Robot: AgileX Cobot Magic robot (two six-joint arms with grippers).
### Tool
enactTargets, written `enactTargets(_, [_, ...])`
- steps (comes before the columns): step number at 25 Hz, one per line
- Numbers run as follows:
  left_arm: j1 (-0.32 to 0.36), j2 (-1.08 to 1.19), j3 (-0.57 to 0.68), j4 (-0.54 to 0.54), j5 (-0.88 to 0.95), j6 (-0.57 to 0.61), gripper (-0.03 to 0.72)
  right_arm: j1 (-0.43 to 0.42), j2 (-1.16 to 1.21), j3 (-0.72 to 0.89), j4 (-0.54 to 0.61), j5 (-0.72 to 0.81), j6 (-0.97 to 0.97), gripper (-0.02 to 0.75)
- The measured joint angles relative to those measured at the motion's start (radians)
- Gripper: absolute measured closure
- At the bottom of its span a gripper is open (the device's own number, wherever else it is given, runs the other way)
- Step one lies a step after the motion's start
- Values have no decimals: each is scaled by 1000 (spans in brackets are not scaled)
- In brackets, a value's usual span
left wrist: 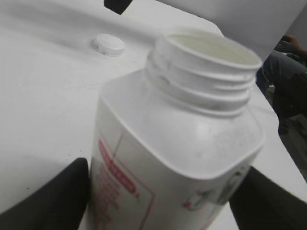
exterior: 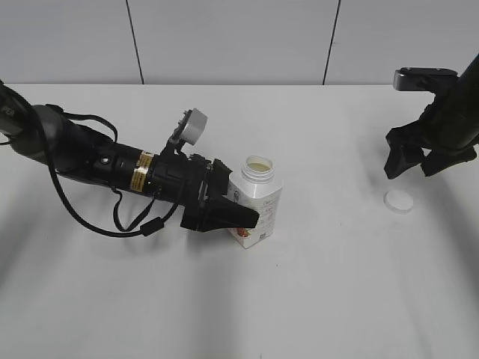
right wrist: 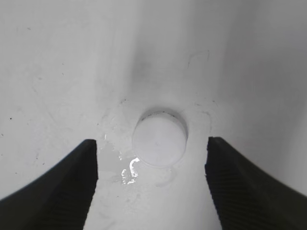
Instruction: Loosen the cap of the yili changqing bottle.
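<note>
Your left tool [exterior: 243,217] is gripping the yili changqing bottle [exterior: 258,198] at frame centre, its long axis standing upright, open neck pointing up. At right, your right tool [exterior: 414,161] is hovering wide above the cap [exterior: 398,200], lying flat on the surface [exterior: 337,284].

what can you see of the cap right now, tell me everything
The cap is a small round white disc, plastic by its look, with a flat top and a low rim. It is off the yili changqing bottle, lying flat on the white table well to that bottle's right. The open right gripper hangs above it, one finger on either side, neither touching it. Small wet-looking glints show on the table beside it. Only the table touches it.
</note>
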Motion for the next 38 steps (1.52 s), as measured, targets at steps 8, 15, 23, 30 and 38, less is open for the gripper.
enactTargets(8, [0, 0, 0, -16, 1, -57, 112, 0, 0, 0, 0, 0, 0, 183])
enactTargets(15, [0, 0, 1, -12, 4, -64, 101, 0, 0, 0, 0, 0, 0, 183])
enactTargets(23, [0, -32, 2, 40, 17, -82, 101, 0, 0, 0, 0, 0, 1, 183])
enactTargets(30, [0, -40, 3, 57, 19, -83, 101, 0, 0, 0, 0, 0, 1, 184])
enactTargets(38, [0, -80, 3, 64, 20, -84, 101, 0, 0, -49, 0, 17, 1, 184])
